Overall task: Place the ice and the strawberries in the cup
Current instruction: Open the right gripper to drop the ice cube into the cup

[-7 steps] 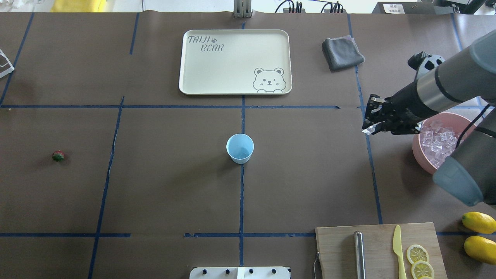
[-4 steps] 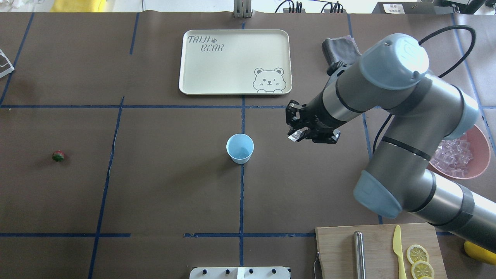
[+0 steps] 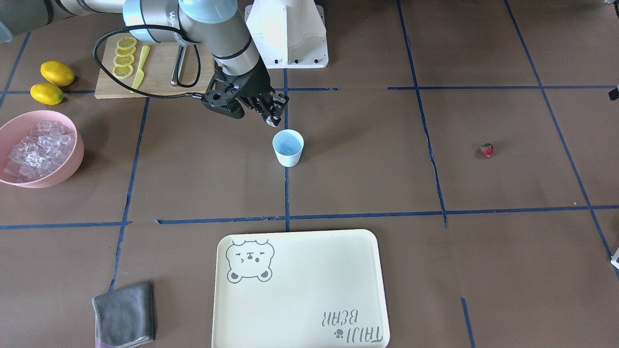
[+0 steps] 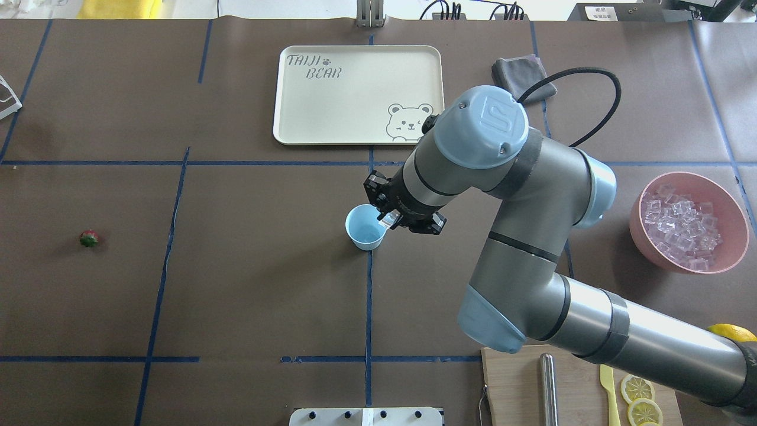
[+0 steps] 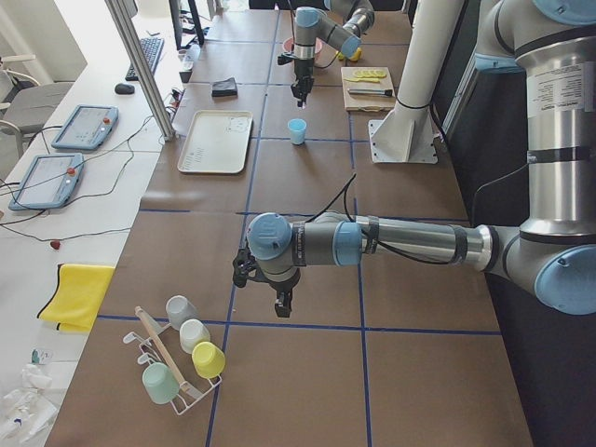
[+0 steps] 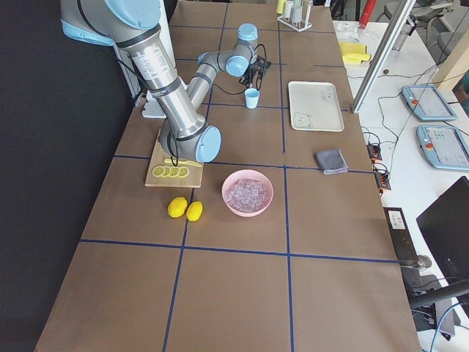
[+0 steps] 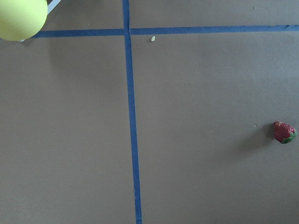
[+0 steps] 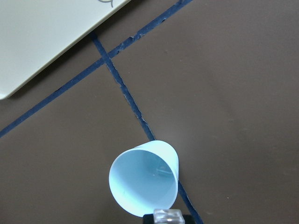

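the right tool (image 4: 387, 218) is clenched on one clear ice cube (image 8: 168, 216), hanging over the right edge of the pale blue cup (image 4: 362, 234) mid-surface (image 4: 236, 278); more ice (image 4: 680, 228) fills the pink bowl (image 4: 637, 234), well apart; the strawberry (image 4: 89, 238) lies far left; the left tool (image 5: 282, 304) hangs above the surface, grip impossible to tell

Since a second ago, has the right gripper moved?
Yes. Overhead, the right gripper went left from beside the pink bowl to the cup's rim, gripping an ice cube.
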`<state>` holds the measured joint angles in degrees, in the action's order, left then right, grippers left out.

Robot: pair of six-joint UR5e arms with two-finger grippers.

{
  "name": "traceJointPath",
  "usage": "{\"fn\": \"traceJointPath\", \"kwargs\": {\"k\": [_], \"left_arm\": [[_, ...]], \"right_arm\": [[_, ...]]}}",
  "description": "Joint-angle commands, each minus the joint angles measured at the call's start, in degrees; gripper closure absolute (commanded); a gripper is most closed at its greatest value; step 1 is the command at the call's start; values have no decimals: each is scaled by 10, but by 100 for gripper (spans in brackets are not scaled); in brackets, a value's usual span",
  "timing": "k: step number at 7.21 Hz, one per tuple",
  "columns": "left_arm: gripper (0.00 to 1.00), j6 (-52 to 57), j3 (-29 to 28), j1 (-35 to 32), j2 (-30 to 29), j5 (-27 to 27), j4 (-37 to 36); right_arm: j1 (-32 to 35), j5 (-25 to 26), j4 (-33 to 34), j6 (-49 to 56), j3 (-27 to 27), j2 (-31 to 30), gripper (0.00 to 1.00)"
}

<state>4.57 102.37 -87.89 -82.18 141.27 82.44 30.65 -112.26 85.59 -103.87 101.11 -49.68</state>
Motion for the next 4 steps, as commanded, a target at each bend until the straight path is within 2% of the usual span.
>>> {"fn": "traceJointPath", "kwargs": {"k": [1,3,4], "left_arm": [[0,0,0,0,0,1,0],[0,0,0,0,0,1,-1],[0,0,0,0,0,1,0]], "right_arm": [[-4,11,-2,2,-25,14,94],[-8,22,-2,5,-56,34,91],[-11,34,-2,7,-66,34,84]]}}
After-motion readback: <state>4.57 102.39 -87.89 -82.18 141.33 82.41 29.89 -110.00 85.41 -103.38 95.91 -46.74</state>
